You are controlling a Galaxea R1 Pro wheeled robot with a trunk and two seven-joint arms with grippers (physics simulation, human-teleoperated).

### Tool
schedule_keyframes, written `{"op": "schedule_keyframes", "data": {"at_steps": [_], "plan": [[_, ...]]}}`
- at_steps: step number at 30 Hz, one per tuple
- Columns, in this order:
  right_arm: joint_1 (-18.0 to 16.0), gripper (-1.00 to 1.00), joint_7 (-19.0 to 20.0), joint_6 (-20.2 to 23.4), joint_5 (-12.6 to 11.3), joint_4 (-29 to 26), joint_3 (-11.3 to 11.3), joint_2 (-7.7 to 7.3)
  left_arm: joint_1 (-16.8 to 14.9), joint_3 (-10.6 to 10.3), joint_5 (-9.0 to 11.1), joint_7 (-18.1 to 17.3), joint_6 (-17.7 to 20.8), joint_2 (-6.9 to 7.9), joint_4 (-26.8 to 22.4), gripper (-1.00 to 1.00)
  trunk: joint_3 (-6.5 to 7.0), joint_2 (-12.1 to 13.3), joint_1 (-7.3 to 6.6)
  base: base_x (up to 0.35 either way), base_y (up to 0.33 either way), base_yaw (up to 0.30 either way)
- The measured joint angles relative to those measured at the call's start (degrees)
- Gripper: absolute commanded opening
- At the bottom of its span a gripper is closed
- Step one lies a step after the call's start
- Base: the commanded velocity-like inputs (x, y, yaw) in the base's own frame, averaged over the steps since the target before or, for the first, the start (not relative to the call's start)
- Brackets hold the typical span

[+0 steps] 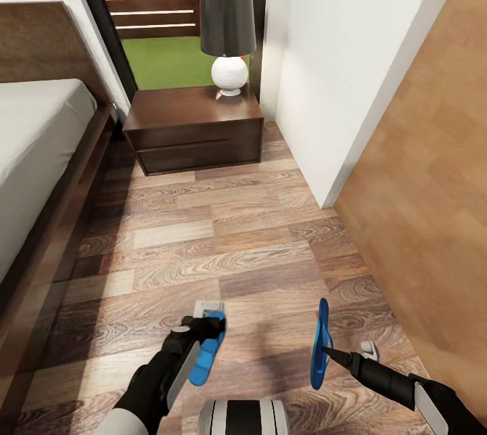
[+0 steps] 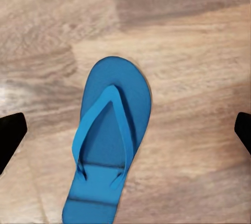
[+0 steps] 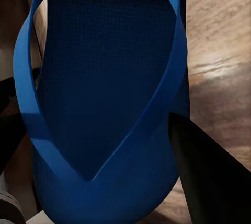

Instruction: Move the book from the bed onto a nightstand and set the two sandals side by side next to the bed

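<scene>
From the head camera, the bed point(image 1: 40, 144) runs along the left edge, cut off by the frame so that only its pale mattress, dark side rail and part of the headboard show. Just right of it, at the far end of the wood floor point(image 1: 237, 239), stands the nightstand point(image 1: 196, 127) with a lamp point(image 1: 228, 29) on its top, in front of a window point(image 1: 169, 15) showing fence slats and grass. A white wall point(image 1: 338, 70) closes off the right side. Near the bottom, the left gripper point(image 1: 203, 330) sits directly over one blue sandal point(image 1: 205, 357), which lies flat on the floor with its far end hidden under the gripper. The right gripper point(image 1: 326, 352) pinches the second sandal point(image 1: 319, 344), which stands on edge and reads as a thin blue sliver; that gripper's far finger is hidden behind it. The two sandals are near each other but well right of the bed. From the left wrist camera, the flat sandal point(image 2: 107, 145) lies strap side up, its heel cut off, and the two dark fingertips point(image 2: 10, 135) stand spread wide at either side, apart from it. From the right wrist camera, the held sandal point(image 3: 104, 93) is very close, its sole and strap cropped, with one dark finger point(image 3: 209, 177) pressed against its edge; the other finger is hard to make out in shadow.
</scene>
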Motion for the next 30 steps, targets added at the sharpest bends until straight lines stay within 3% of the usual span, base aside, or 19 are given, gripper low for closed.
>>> {"op": "schedule_keyframes", "data": {"at_steps": [6,7,11,13,15,17,18,22,23,27,30], "plan": [[0.0,-1.0,0.0,0.0,0.0,0.0,0.0,0.0,0.0,-0.15,-0.32,1.92,-1.91,0.21,-1.93,1.0,0.0,0.0,0.0,0.0,0.0,0.0],[0.0,-1.0,0.0,0.0,-0.01,0.0,0.0,0.0,0.0,-0.12,-0.42,4.17,-6.01,0.25,-2.82,1.0,0.0,0.0,0.0,0.0,0.0,0.0],[0.0,-1.0,0.0,0.01,0.0,0.0,0.0,0.0,0.0,-0.04,-0.53,5.42,-7.77,1.1,-3.25,1.0,0.0,0.0,0.0,0.0,0.0,0.0],[0.0,-1.0,0.0,0.01,0.0,0.0,0.0,0.0,0.0,-0.02,-1.66,5.66,-8.22,1.7,-3.83,1.0,0.0,0.0,0.0,0.0,0.0,0.0],[0.0,-1.0,0.0,0.0,0.0,0.0,0.03,0.0,0.0,-0.13,-4.09,5.78,-9.03,2.25,-4.44,1.0,0.0,0.0,0.0,0.0,0.0,0.0],[0.0,-1.0,0.0,0.0,0.0,0.0,0.06,0.0,0.0,-0.81,-7.75,5.88,-10.64,2.31,-4.7,1.0,0.0,0.0,0.0,0.0,0.0,0.0],[0.0,-1.0,0.0,0.0,0.0,0.0,0.07,0.0,0.02,-2.59,-11.38,6.05,-11.56,1.97,-4.74,1.0,0.0,0.0,0.0,0.0,0.0,0.0],[0.0,-1.0,0.0,0.0,0.01,0.0,0.09,0.0,0.01,-6.85,-19.93,6.15,-12.46,1.76,-4.53,1.0,0.0,0.0,0.0,0.0,0.0,0.0],[0.0,-1.0,0.0,0.0,0.0,0.0,0.09,0.0,0.01,-7.16,-21.47,6.17,-12.46,1.82,-4.52,1.0,0.0,0.0,0.0,0.0,0.0,0.0],[0.0,-1.0,0.0,0.0,0.01,0.0,0.09,0.0,0.01,-7.43,-24.04,6.29,-12.25,2.06,-4.46,1.0,0.0,0.0,0.0,0.0,0.0,0.0],[0.0,-1.0,0.0,0.0,0.01,0.0,0.09,0.0,0.02,-7.77,-28.13,6.48,-12.2,2.66,-4.49,1.0,0.0,0.0,0.0,0.0,0.0,0.0]]}}
